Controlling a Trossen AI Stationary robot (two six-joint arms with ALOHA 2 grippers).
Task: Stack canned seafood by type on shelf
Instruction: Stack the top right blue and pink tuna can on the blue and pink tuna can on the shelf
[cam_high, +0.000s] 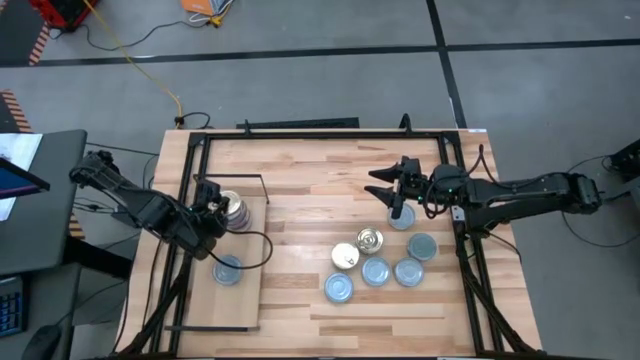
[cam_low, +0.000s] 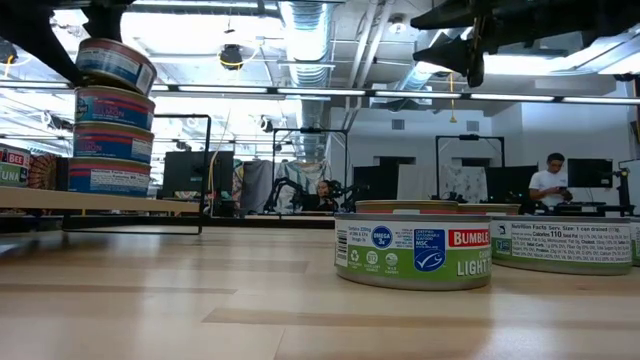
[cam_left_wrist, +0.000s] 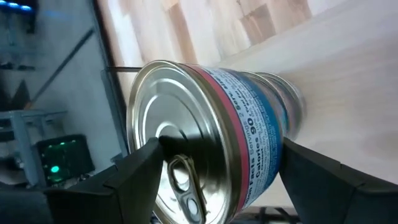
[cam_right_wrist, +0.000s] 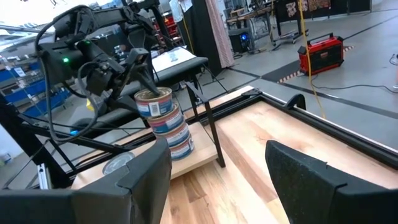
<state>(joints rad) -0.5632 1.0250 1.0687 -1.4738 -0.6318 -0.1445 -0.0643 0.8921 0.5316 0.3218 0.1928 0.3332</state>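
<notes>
On the pale shelf board (cam_high: 240, 300) stand three stacked tins (cam_low: 112, 143). A fourth tin (cam_left_wrist: 211, 137), silver-lidded with a pink and blue label, sits tilted on top of them, and my left gripper (cam_left_wrist: 217, 165) is shut on it. One blue-silver tin (cam_high: 228, 269) lies alone on the board. My right gripper (cam_right_wrist: 217, 162) is open and hangs raised over the tabletop (cam_high: 385, 185), just beyond a blue-silver tin (cam_high: 401, 217). Nothing lies between its fingers. Several more tins (cam_high: 375, 265) rest flat on the table near it. My left gripper pinches the top tin by its side wall (cam_left_wrist: 267, 149), one finger (cam_left_wrist: 134, 177) at each side, just below the pull-tab lid. The fingers come down from above, slanting in from the table's left. The tin is tilted, its lower rim (cam_low: 105, 82) on the stack.
The tins in the cluster have gold tops (cam_high: 370, 240) (cam_high: 345, 256) or blue-silver tops (cam_high: 422, 246) (cam_high: 339, 288). A thin black wire frame (cam_high: 245, 178) stands at the shelf's far end. Black rails (cam_high: 320, 133) border the table. Bare wood lies between shelf and cluster.
</notes>
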